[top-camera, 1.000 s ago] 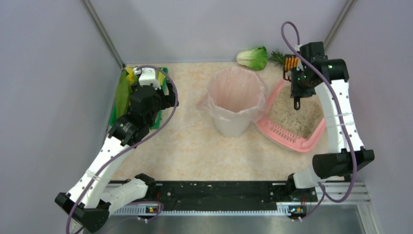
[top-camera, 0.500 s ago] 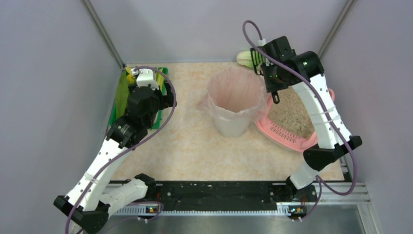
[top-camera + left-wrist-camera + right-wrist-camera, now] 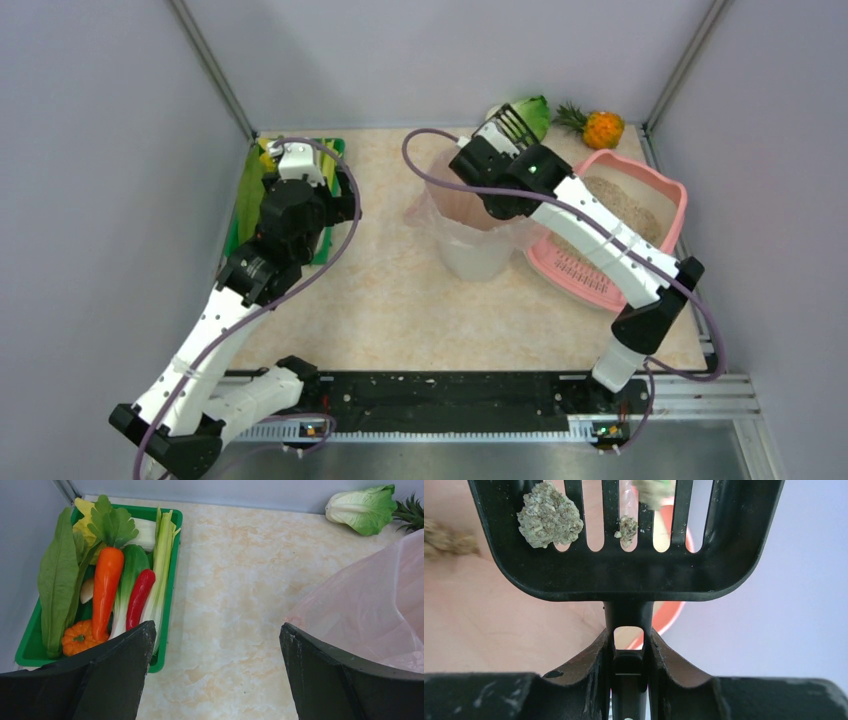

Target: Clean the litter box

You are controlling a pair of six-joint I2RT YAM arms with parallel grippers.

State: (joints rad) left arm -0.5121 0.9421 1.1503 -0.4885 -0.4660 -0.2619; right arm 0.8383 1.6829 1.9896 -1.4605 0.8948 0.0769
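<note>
The pink litter box point(image 3: 676, 205) with beige granules point(image 3: 618, 203) sits at the right of the table, its slotted strip toward the front. My right gripper point(image 3: 489, 152) is shut on the handle of a black slotted scoop point(image 3: 508, 125), held over the white bin with a pink liner point(image 3: 480, 205). In the right wrist view the gripper point(image 3: 628, 641) clamps the scoop point(image 3: 624, 575), which carries grey litter clumps point(image 3: 550, 514); another clump point(image 3: 444, 537) shows blurred at the left. My left gripper point(image 3: 303, 166) is open and empty beside the green tray, as its wrist view point(image 3: 216, 630) shows.
A green vegetable tray point(image 3: 243, 200) stands at the back left and shows in the left wrist view point(image 3: 173, 555). A cabbage point(image 3: 530, 112) and a small pineapple point(image 3: 602, 128) lie by the back wall. The bin liner point(image 3: 380, 605) fills the right of the left wrist view.
My right arm has swung the scoop left, from above the litter box to above the lined bin. The left arm has stayed in place.
</note>
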